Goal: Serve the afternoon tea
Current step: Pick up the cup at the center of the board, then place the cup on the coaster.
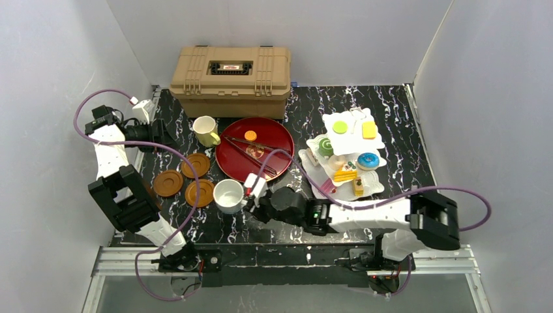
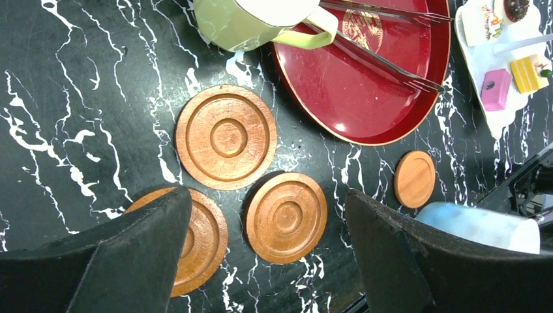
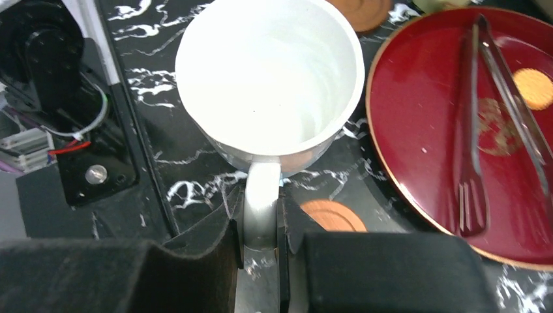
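Mug [image 1: 229, 195] held by its handle; seating on a saucer outstanding

On the counter [image 1: 391, 104] stand the tray [image 1: 277, 140] and, well to its right, the stand [image 1: 352, 138]. The mug is at the near edge, just beside the tray's rim. Beside it, the right gripper [image 3: 261, 235] is clamped on the handle [image 3: 262, 208]. Over the saucers [image 2: 228, 137] the left gripper [image 2: 267, 215] hangs with its jaws wide apart, holding nothing. The mug is clear of the counter.

Judgement: a handle hold lets the mug swing. Carry it low and level, and centre its base in a saucer's ring before release.
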Robot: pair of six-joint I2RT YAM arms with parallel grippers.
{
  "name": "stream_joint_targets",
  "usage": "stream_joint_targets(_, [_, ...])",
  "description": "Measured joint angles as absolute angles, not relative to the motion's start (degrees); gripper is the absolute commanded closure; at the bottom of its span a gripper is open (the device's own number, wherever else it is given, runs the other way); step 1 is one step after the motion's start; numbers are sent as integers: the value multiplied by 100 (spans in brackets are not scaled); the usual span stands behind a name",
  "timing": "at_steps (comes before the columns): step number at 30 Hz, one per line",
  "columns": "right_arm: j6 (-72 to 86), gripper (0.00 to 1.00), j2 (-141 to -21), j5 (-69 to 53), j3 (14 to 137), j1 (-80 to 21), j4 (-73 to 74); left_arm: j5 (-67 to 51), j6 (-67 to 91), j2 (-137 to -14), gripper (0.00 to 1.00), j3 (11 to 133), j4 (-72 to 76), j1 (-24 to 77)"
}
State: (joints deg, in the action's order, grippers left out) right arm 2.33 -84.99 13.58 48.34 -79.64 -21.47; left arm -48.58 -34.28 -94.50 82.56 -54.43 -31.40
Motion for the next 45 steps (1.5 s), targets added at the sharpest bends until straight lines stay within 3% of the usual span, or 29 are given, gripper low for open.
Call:
stream_joint_targets(7, [438,99,-7459,1944,3800,-7950,-1914,-4890,-3527,-9439,17,8204,-5424,-3127])
stream_joint_targets(21, [727,99,-7255,2303,3089,-7946,-1809,-4654,-3913,-9430,17,8097,-5483,-3004])
stream_joint_targets(35, [1013,99,-7212,2300,2792,-7946,-2003,-4248,-6259,-9815,14,8058,-6587,-2899])
stream_joint_targets(45, [891,99,-7430,2394,2727,-7942,-2414,-3597,-8176,-9483,13,7159,-7091,-2790])
